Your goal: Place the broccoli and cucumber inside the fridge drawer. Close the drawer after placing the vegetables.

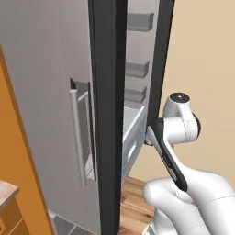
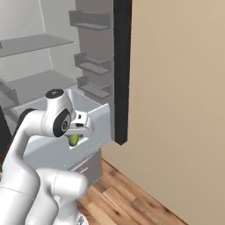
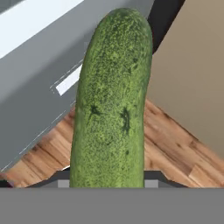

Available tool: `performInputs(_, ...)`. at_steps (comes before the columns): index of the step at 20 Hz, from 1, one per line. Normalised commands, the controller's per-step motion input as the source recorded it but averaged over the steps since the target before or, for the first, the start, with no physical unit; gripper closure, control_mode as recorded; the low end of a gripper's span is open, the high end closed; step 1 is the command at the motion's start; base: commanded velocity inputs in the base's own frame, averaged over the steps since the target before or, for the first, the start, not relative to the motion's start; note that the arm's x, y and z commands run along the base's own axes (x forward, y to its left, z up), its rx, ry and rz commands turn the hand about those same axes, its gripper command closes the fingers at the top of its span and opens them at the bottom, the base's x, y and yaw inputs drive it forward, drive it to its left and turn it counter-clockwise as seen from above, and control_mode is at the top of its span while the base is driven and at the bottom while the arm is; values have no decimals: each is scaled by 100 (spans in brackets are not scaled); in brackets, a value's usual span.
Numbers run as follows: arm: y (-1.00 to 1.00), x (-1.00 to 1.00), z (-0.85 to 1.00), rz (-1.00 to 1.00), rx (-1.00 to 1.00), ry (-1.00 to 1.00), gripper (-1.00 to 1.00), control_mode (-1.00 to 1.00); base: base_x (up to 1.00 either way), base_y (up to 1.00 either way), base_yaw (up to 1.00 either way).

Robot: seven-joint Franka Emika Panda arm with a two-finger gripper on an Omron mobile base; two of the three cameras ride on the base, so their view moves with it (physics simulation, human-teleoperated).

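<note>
- Left base view: I saw the fridge drawer (image 1: 131, 137) pulled out behind the dark fridge door edge (image 1: 108, 114).
- Right base view: cucumber (image 2: 73, 139) hung under the hand, just outside the drawer's front wall.
- Hand view: fingers (image 3: 107, 181) were clenched on the cucumber, wood floor (image 3: 170, 148) below.

Cucumber (image 3: 111, 100): matt, finely pebbled green skin with small dark pits; fridge drawer (image 2: 94, 116): smooth, pale grey, plastic-looking walls with a dull sheen; floor (image 3: 175, 148): warm brown wood planks, visible grain, satin finish. Fridge door (image 1: 50, 92): flat matt grey panel with a smooth metallic bar handle (image 1: 78, 137); wall (image 2: 184, 101): plain matt beige.
</note>
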Motion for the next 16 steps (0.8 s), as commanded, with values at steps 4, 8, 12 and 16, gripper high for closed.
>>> performInputs(4, 0, 0, 0, 0, 0, 0, 100, 100, 69, -46, 46)
performInputs(8, 0, 0, 0, 0, 0, 0, 100, 100, 44, -41, 51)
performInputs(12, 0, 0, 0, 0, 0, 0, 100, 100, 63, -23, 48)
performInputs(16, 0, 0, 0, 0, 0, 0, 100, 100, 53, -11, 42)
